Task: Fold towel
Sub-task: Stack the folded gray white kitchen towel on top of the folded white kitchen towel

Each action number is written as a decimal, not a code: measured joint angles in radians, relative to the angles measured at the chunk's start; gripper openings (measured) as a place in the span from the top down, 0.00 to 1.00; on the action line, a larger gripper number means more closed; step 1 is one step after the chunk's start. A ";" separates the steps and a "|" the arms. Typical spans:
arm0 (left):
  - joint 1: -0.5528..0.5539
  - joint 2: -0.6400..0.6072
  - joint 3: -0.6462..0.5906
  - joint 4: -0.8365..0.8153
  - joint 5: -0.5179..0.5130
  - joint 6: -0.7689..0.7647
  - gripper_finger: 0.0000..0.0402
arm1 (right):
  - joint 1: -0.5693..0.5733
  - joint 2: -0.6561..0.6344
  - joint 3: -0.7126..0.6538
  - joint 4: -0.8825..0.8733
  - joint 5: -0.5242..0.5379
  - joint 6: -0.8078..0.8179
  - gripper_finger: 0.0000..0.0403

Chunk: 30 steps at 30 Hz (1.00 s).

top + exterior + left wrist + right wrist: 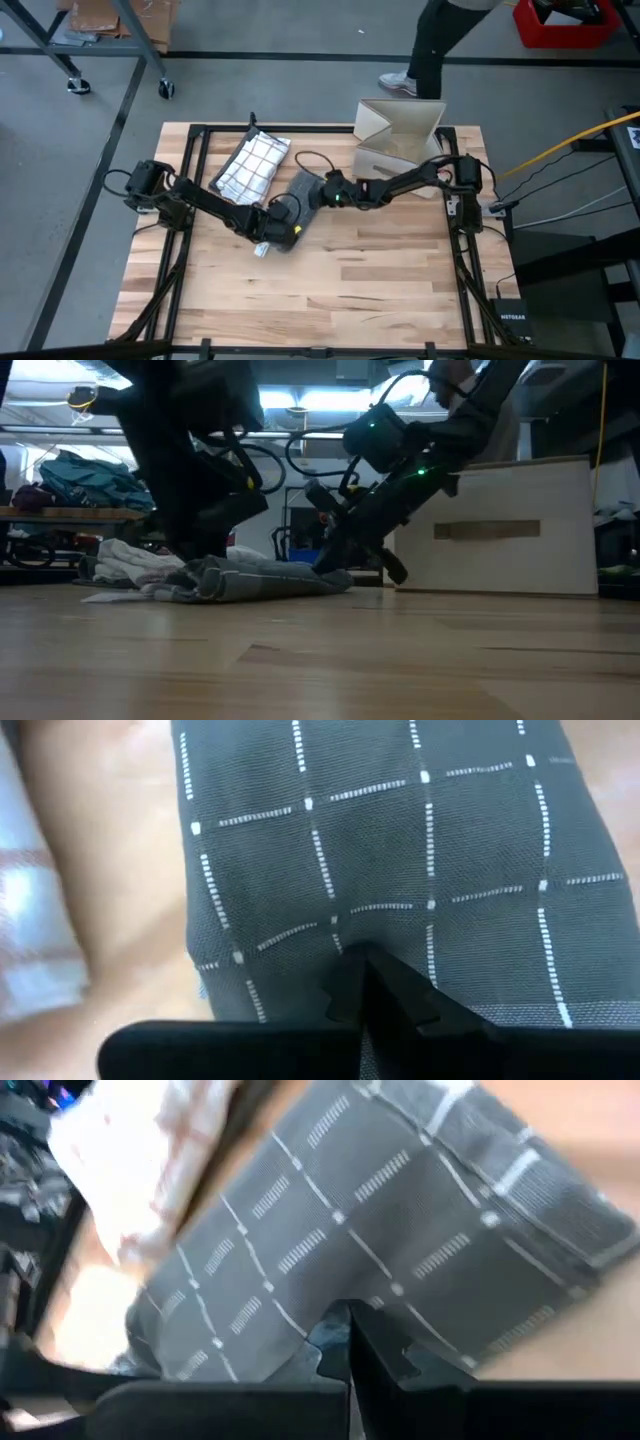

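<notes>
Wood planks made up the worktop, its rim edged by a dark metal frame. The near half of it, on the side of the grey towel away from the cardboard box, lay bare and gave wide room. An open cardboard box stood at the far edge, to the right of the grey towel and close behind the right arm, crowding that side. A person's dark-trousered leg stood on the floor beyond the box.

Just left of the grey towel lay a pale checked cloth, touching or nearly touching it, so little gap was left there; in the low view it showed as a light heap beside the grey towel.

The grey towel with thin white grid lines sat near the middle of the worktop, toward the far side, folded into a flat rectangle. Both arms met over it. The left pincer pressed down on the towel's near end, its fingers closed together with the cloth spread just ahead of them; whether fabric was pinched between them could not be told. The right pincer came in from the box side onto the towel's far end, fingers likewise closed against the grey weave, with any pinch hidden.
</notes>
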 joint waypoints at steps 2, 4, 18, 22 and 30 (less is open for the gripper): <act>0.029 0.000 0.000 -0.002 -0.001 0.036 1.00 | -0.021 0.005 0.014 0.006 -0.002 -0.021 0.99; 0.053 0.000 -0.001 -0.003 -0.001 0.052 0.99 | -0.038 0.005 0.022 0.005 -0.003 -0.034 0.99; -0.004 -0.196 -0.004 -0.010 -0.048 0.044 1.00 | -0.014 0.002 0.127 0.007 -0.049 -0.224 0.95; -0.030 -0.254 -0.003 -0.016 -0.044 0.114 0.99 | -0.009 0.000 0.170 0.006 -0.102 -0.264 0.95; -0.027 -0.266 -0.003 -0.031 -0.041 0.233 0.92 | -0.005 -0.021 0.215 -0.005 -0.148 -0.275 0.95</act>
